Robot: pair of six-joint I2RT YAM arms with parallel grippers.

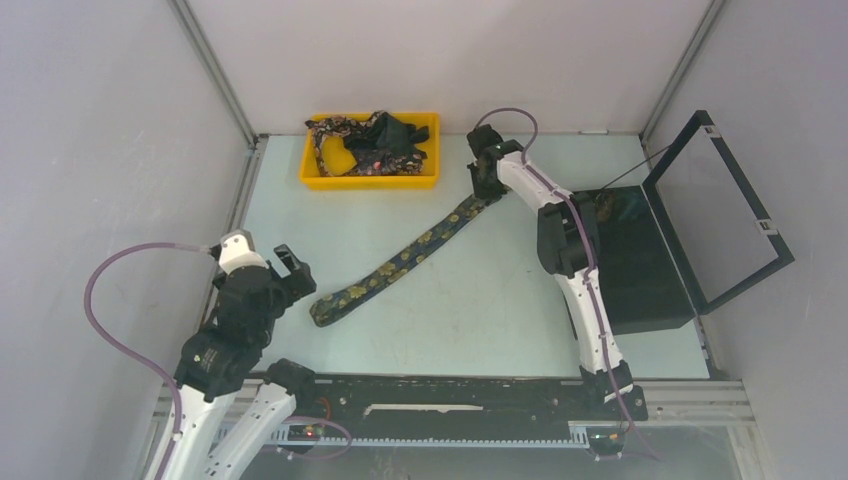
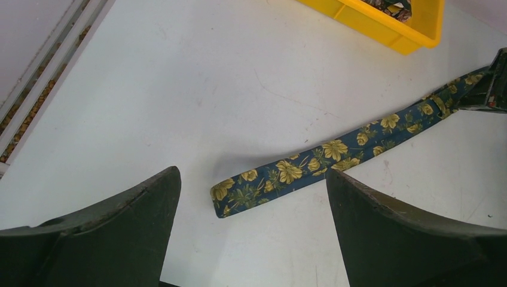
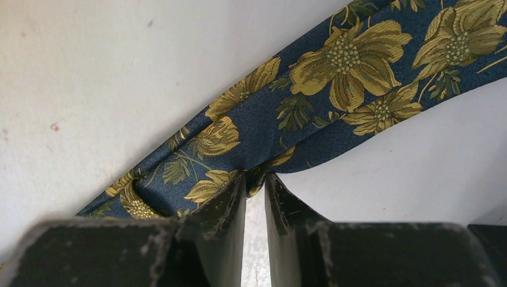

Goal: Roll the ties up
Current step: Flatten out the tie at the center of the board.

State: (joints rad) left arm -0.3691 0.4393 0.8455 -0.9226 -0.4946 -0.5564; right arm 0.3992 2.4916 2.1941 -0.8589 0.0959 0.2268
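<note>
**Right jaws nipped on the tie (image 1: 400, 262), left jaws wide apart**

At the right jaws, only a thin slit between the two dark tips, with a small puckered fold of the tie caught there at its lower edge. In the right wrist view, dark blue cloth with large yellow flowers and green leaves, running from low left to high right. Flat against the pale worktop (image 1: 480, 310) everywhere except the pucker at the tips.

At the left jaws, a broad gap and nothing between the fingers (image 2: 119, 239). Held above the worktop near the left wall, close to the near end of the tie but apart from it.

From above, tie stretched in one straight diagonal across the middle of the worktop. Near end low on the left, just beside the left arm (image 1: 240, 300). Far end high on the right, under the wrist of the right arm (image 1: 570, 250). No rolled part anywhere along the visible length.

At the far edge of the worktop, a yellow tray (image 1: 370, 182) with the other ties (image 1: 350, 140) heaped and tangled inside, well apart from the stretched one. On the right side, a black box (image 1: 640, 270) standing open, with its lid (image 1: 720, 210) raised and leaning outward to the right, beside the right arm.
</note>
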